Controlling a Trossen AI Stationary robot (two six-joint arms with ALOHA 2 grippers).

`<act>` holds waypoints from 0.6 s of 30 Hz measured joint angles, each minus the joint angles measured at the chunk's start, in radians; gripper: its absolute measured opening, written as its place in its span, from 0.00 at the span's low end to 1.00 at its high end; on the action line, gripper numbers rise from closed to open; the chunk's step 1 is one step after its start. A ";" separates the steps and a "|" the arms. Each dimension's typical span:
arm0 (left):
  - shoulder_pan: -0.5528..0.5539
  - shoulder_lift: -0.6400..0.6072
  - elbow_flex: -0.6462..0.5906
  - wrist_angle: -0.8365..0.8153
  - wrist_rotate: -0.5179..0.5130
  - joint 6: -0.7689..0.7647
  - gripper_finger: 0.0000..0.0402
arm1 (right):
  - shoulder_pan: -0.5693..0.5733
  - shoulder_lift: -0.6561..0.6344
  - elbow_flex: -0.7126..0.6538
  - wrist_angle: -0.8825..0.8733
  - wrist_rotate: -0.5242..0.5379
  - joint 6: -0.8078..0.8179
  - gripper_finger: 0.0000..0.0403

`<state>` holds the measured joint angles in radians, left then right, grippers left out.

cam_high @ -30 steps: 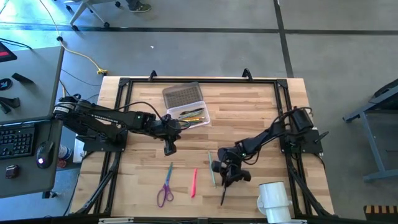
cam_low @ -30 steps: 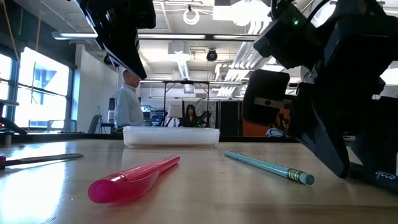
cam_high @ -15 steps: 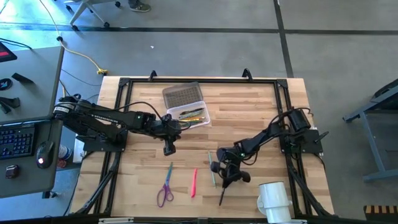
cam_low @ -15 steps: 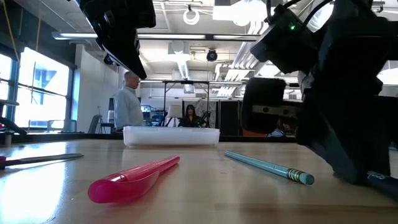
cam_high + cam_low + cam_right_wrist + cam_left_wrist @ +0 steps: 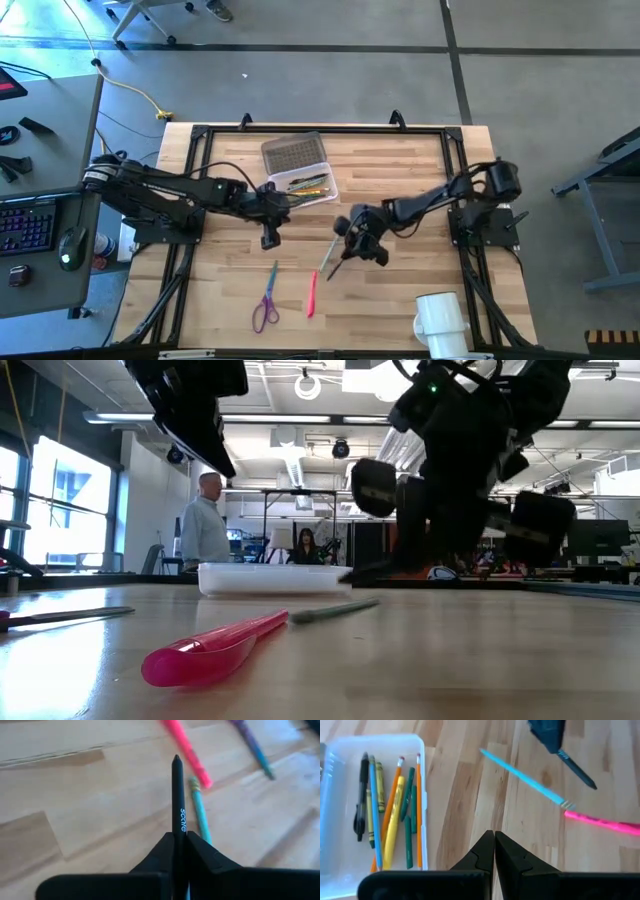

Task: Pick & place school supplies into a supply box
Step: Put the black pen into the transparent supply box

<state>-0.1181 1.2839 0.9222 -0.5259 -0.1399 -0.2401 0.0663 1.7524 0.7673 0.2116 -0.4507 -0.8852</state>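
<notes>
**Right gripper holds a black pen above the table; left gripper waits beside the supply box**

Seen from above, a wooden table (image 5: 400,180) fills the middle of the scene, with a dark arm reaching in from each side.

The supply box (image 5: 312,187), a clear tub with a whitish rim, sits at about 11 o'clock from the table's centre. Inside it lie several pens and pencils (image 5: 392,815) in orange, yellow, green, black and blue, lying roughly parallel along the tub's length. A flat grey textured rectangle (image 5: 292,152) rests against the box on its 12 o'clock side. A white mug (image 5: 440,322) stands near the table's 5 o'clock corner.

The right gripper (image 5: 352,246) is just past the table's centre toward 4 o'clock. Its fingers are clamped on a black pen (image 5: 177,795), which sticks out beyond the fingertips; in the low view it appears lifted clear of the wood, though that view is blurred.

The left gripper (image 5: 269,238) hangs near the box's 7 o'clock corner, its fingers pressed together with nothing between them.

Loose on the table: purple-handled scissors (image 5: 266,300) at 7 o'clock, a pink pen (image 5: 311,295) just to their 3 o'clock side, and a light teal pencil (image 5: 522,776) between the pink pen and the right gripper.
</notes>
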 joint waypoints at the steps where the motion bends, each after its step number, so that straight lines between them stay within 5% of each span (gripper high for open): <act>1: 0.000 -0.012 0.000 -0.001 -0.002 0.000 0.13 | -0.017 -0.018 0.000 -0.011 -0.005 -0.007 0.04; 5: 0.000 -0.079 0.001 -0.030 -0.061 0.000 0.13 | -0.089 -0.081 0.000 0.038 -0.005 -0.018 0.02; 10: 0.000 -0.181 0.002 -0.058 -0.291 -0.039 0.13 | -0.225 -0.076 0.003 0.304 0.047 -0.048 0.05; 14: 0.000 -0.236 0.003 -0.066 -0.500 -0.060 0.13 | -0.331 0.010 0.093 0.359 0.023 -0.018 0.05; 18: 0.000 -0.258 0.001 -0.069 -0.577 -0.053 0.13 | -0.350 0.168 0.276 0.308 0.032 0.046 0.02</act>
<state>-0.1181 1.0258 0.9234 -0.5952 -0.7172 -0.2930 -0.2836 1.9200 1.0433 0.5192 -0.4191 -0.8396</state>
